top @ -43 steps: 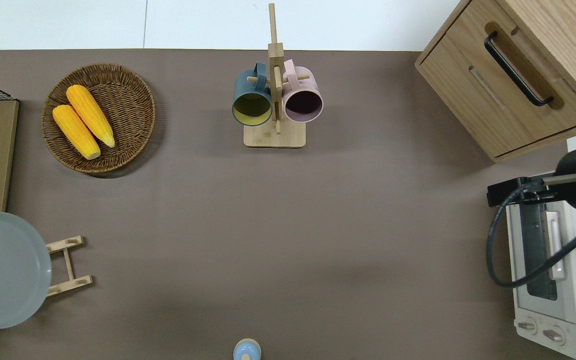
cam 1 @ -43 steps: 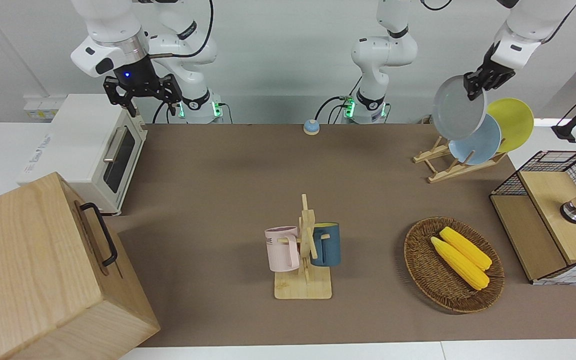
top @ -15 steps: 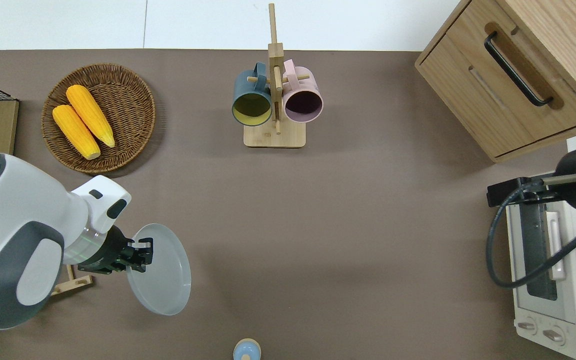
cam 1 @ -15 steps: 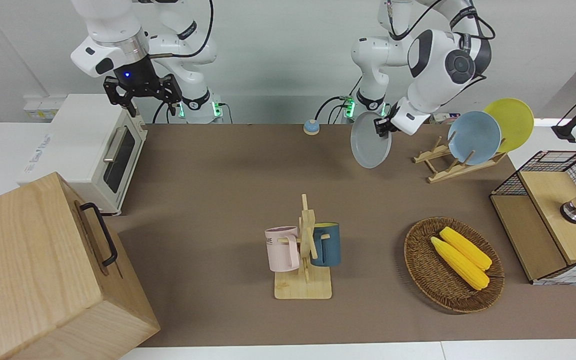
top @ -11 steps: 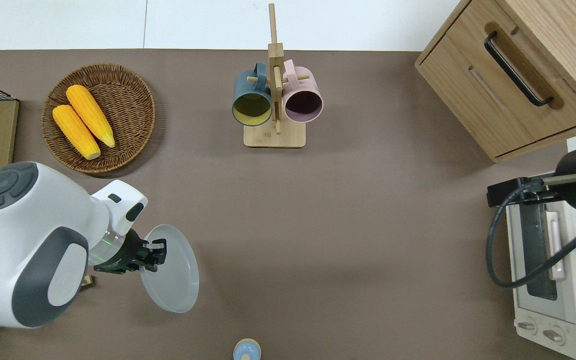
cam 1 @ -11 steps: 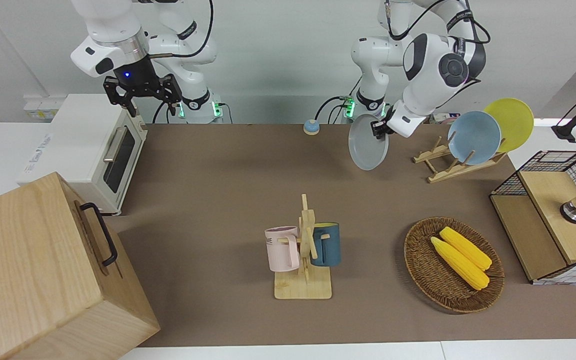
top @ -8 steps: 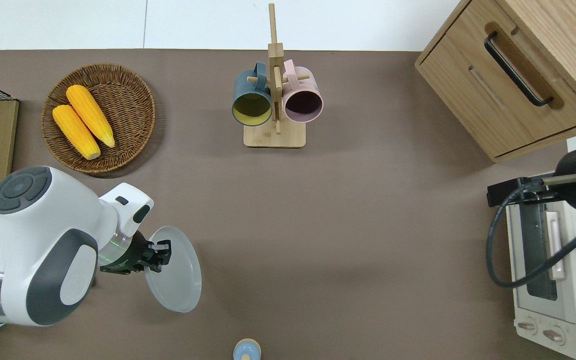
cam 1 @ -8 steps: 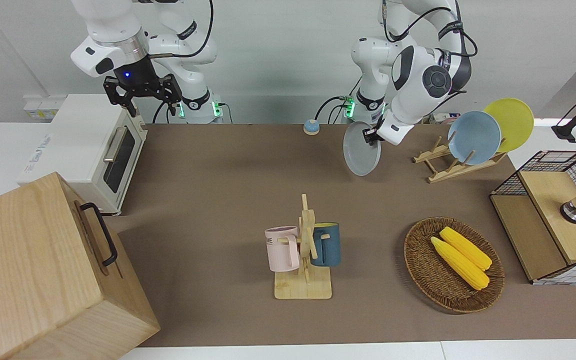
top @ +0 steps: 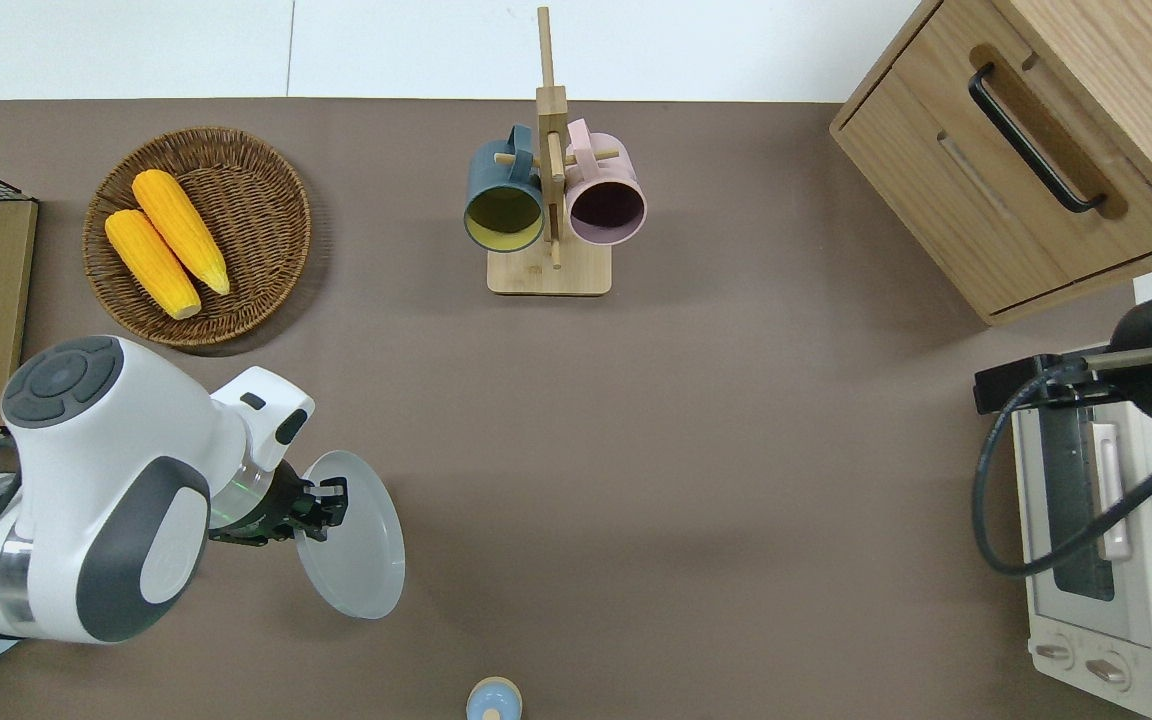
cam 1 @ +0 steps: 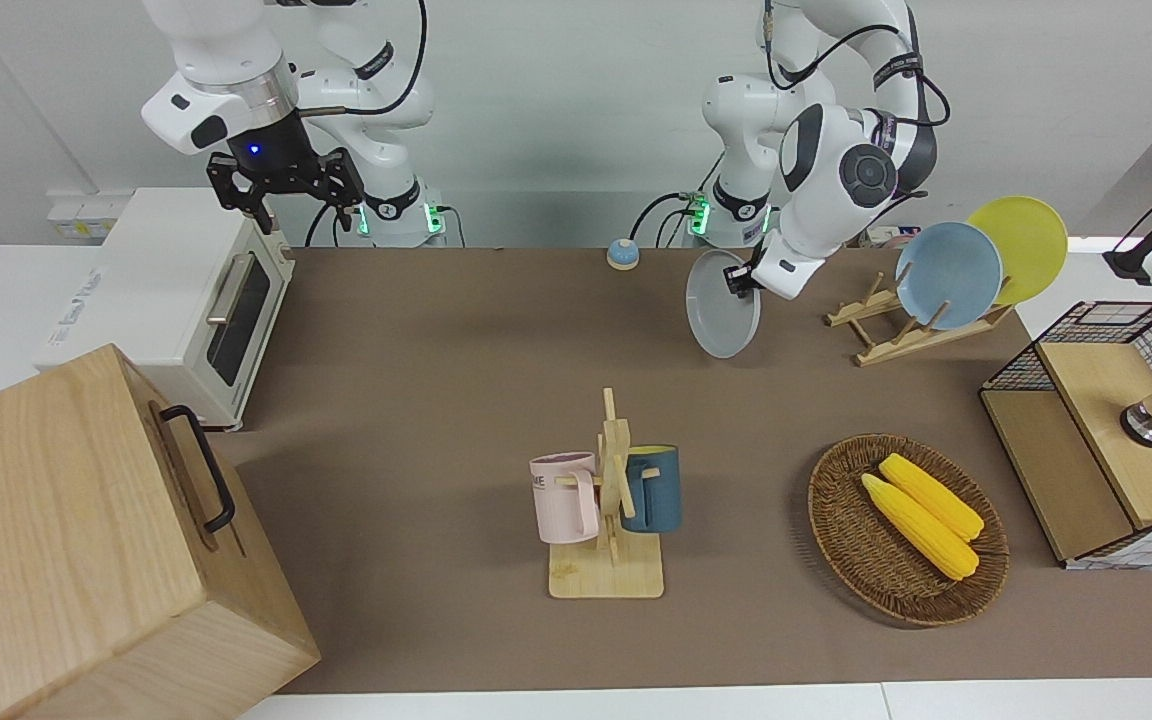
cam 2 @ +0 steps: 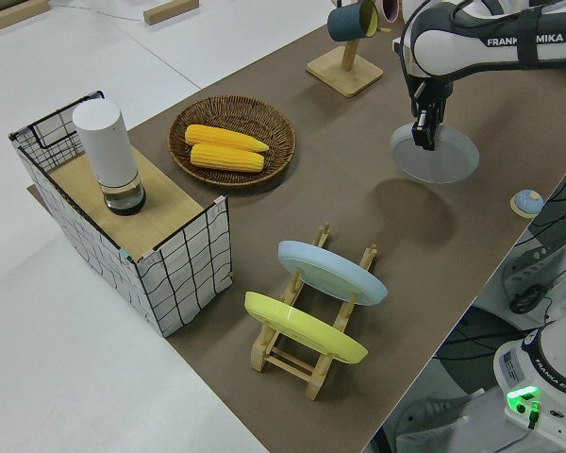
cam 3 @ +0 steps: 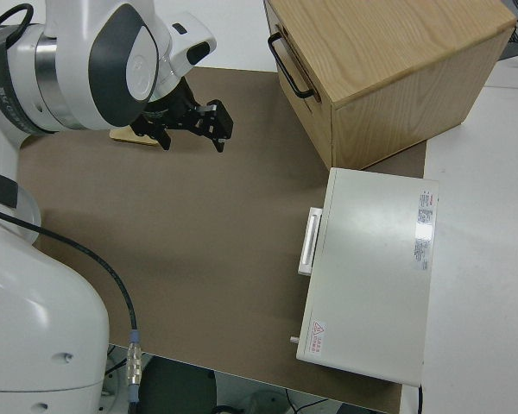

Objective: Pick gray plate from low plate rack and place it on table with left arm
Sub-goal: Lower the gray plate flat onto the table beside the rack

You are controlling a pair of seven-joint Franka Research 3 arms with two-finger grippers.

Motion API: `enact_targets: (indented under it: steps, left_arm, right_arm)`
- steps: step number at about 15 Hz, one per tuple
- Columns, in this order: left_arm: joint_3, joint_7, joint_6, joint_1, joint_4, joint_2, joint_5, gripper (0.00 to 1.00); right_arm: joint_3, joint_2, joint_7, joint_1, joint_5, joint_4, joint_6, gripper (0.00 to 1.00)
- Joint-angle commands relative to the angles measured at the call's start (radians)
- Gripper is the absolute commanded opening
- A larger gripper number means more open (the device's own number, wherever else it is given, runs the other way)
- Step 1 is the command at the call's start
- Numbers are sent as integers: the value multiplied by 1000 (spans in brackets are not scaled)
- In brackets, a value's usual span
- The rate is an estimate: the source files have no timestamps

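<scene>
The table [cam 1: 456,400] is lying bare and brown under the action, and the low plate rack [cam 1: 891,335], standing toward the left arm's end of it, is now carrying only the light blue plate [cam 1: 948,275] and the yellow plate [cam 1: 1026,245], so the pick is looking done and the setting down is what remains. The left arm [top: 106,500] is bending low with its elbow raised and its wrist turned down toward the tabletop, reaching away from the rack toward the middle of the table. The gray plate [top: 356,540] is hanging in the air, tilted rather than flat, over open tabletop between the rack and the small blue bell [top: 493,698], not yet resting on anything. The left gripper [top: 321,505] is pinching the plate's rim, clamped onto it. The right arm [cam 1: 236,90] is parked, its right gripper [cam 1: 286,185] spread apart and carrying nothing
</scene>
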Motion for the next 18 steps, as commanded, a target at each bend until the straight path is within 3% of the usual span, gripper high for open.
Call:
enact_targets:
  steps: [1,3,4,6,13,14,18]
  left_arm:
    - [0,-24,44,-14,-28,2,17,62]
    - [0,-24,50,-12,-28,2,17,120]
    - [0,-24,50,-12,-29,2,17,228]
    - [-2,-25,50,-12,-29,4,54,323]
    - [-2,-25,50,-12,-29,4,60,403]
    - [-2,-24,52,-12,-29,4,60,463]
    - [0,-24,56,-12,-25,4,100,992]
  right_arm:
    - [18,-2,9,-25,19,7,-15,987]
    - [18,-2,9,-25,19,7,-15,987]
    - [18,-2,9,-25,19,7,-15,987]
    - [18,-2,9,-25,19,7,-15,987]
    - [18,-2,9,-25,19,7,-15,987]
    - [18,-2,9,-25,19,7,-15,987]
    - [18,-2,9,-25,19,7,-15,990]
